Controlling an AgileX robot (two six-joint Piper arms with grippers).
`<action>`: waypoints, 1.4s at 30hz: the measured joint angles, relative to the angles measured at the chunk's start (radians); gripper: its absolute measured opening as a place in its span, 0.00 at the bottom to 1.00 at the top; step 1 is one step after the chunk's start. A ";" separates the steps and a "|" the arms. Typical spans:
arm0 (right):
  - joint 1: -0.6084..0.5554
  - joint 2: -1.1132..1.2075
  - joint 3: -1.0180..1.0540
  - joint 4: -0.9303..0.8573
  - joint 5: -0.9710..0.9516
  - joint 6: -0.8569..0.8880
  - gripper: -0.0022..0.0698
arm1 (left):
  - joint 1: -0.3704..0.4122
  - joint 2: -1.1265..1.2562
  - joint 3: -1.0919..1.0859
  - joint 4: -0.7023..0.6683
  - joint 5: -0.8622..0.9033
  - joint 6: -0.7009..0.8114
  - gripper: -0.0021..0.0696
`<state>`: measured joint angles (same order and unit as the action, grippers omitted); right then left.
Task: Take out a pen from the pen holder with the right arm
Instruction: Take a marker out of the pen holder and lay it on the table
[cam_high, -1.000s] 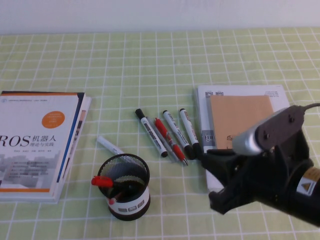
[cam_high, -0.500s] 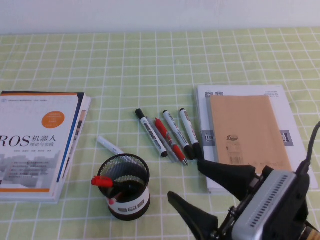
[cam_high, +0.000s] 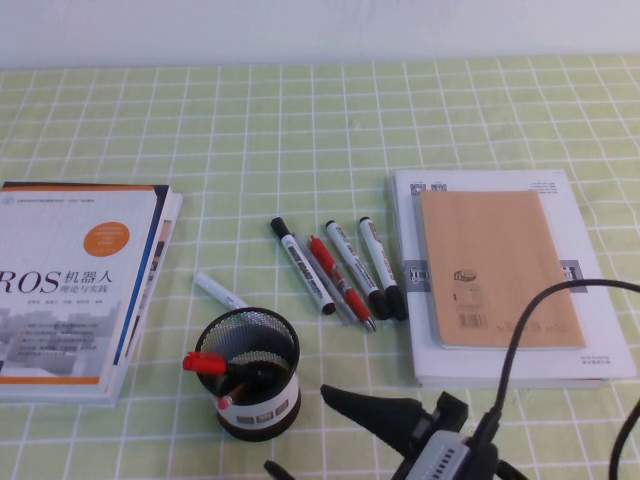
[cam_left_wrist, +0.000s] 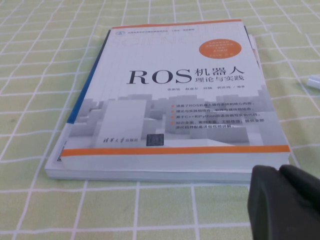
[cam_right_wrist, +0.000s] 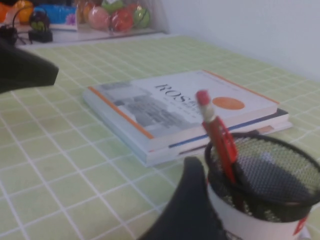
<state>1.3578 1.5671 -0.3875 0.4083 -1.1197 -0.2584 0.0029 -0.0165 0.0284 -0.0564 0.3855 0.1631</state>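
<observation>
Right tool (cam_high: 322, 440) at the table (cam_high: 300, 130) near edge, spread wide, empty, just right of mesh pen holder (cam_high: 262, 410). Red pen (cam_high: 208, 362) leans over its left rim. Bare strip between holder and book (cam_high: 70, 280). Left tool (cam_left_wrist: 287, 202) beside the book's corner, cannot tell its opening.

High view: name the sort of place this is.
Probably a study desk rigged for robot trials: ROS book, pen holder, loose markers on checked cloth. Right claw open by the holder; left claw near the book.
</observation>
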 joint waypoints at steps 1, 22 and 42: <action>0.002 0.018 -0.005 -0.003 -0.003 0.001 0.71 | 0.000 0.000 0.000 0.000 0.000 0.000 0.02; 0.002 0.211 -0.246 0.113 -0.013 0.023 0.71 | 0.000 0.000 0.000 0.000 0.000 0.000 0.02; -0.012 0.296 -0.332 0.202 -0.015 0.023 0.59 | 0.000 0.000 0.000 0.000 0.000 0.000 0.02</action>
<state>1.3456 1.8627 -0.7195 0.6104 -1.1352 -0.2358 0.0029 -0.0165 0.0284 -0.0564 0.3855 0.1631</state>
